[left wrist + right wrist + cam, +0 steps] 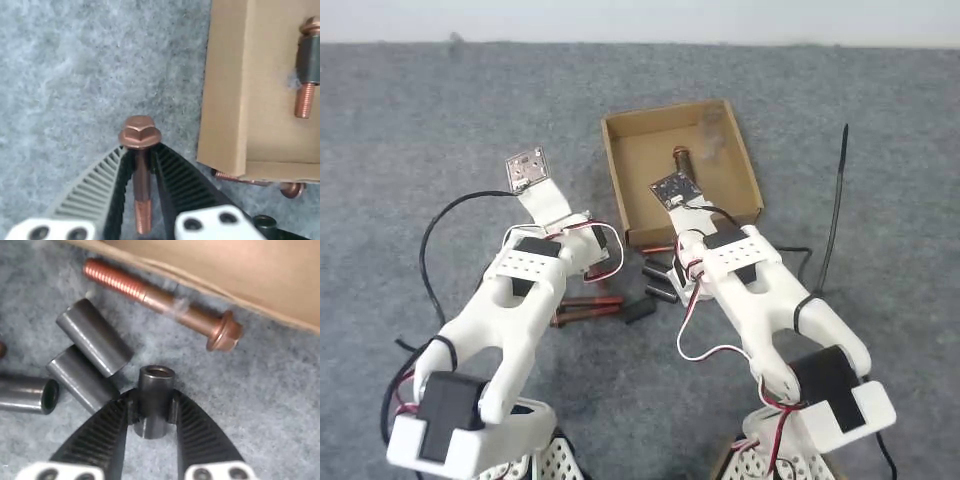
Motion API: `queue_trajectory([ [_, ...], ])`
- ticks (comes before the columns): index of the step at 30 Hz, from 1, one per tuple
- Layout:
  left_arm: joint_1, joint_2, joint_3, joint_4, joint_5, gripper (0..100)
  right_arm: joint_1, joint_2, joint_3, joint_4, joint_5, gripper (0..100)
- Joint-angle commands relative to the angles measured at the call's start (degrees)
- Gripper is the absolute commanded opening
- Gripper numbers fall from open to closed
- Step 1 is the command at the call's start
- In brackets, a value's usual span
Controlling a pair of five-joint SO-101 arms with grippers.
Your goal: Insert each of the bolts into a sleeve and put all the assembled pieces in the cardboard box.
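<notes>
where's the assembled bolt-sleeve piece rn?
The assembled piece lies inside the cardboard box, near its middle, just beyond the right arm's wrist in the high view.

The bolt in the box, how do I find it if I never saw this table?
Find the open cardboard box on the grey carpet. Inside it lies one copper bolt. Unlike the bare bolts lying outside on the carpet, this one has a dark sleeve around its middle.

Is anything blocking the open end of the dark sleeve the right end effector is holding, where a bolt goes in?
Nothing visible does. The dark cylindrical metal sleeve in the right end effector has an empty mouth; loose dark sleeves and a copper hex-head bolt lie beside it, not over it.
</notes>
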Motion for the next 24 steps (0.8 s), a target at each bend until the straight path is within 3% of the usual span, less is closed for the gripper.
queue_trajectory([
  [1, -0.1, -3.8, -0.3, -1.6, -0.7, 1, -0.2, -0.7, -2.9, 0.5, 0.4, 2.4],
  [17, -0.1, -3.8, -0.4, -1.7, -0.7, 1, 3.6, -17.3, -2.8, 2.2, 0.4, 2.4],
  [24, -0.1, -3.8, -0.3, -1.7, -0.7, 1, 3.4, -21.6, -3.0, -6.4, 0.4, 2.4],
])
